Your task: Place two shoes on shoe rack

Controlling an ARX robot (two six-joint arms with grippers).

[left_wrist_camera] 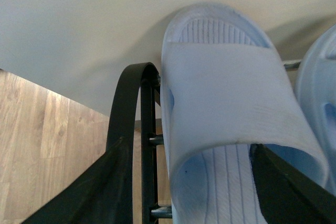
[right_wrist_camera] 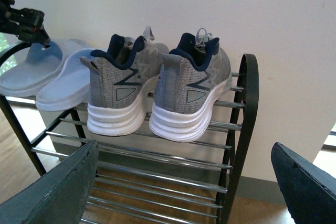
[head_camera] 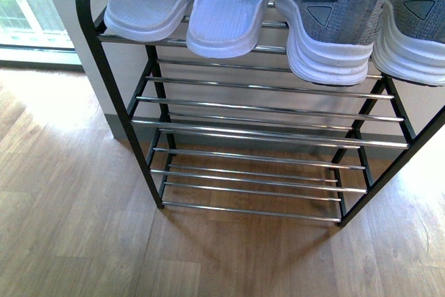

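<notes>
Your left hand [left_wrist_camera: 194, 182] spread wide, straddling outer pale blue slide [left_wrist_camera: 231, 103], not gripping; slide's long axis runs away toward wall. Right hand [right_wrist_camera: 184, 182] wide, empty, short of grey sneakers [right_wrist_camera: 157, 87]. All four on shoe rack [head_camera: 264, 109] top tier.

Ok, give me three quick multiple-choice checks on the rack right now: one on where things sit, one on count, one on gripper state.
1. Which tier holds the grey knit sneakers?
A. top tier
B. bottom tier
C. the floor

2. How many pale blue moulded slides are on the black metal shoe rack?
A. one
B. two
C. three

3. What is the right gripper doing?
A. clamping a sneaker
B. open, empty
C. shut, empty

Answers: 1 A, they rest on the top bars beside the slides. 2 B, the front view shows two side by side. 3 B, its fingers are spread wide apart with nothing between.
</notes>
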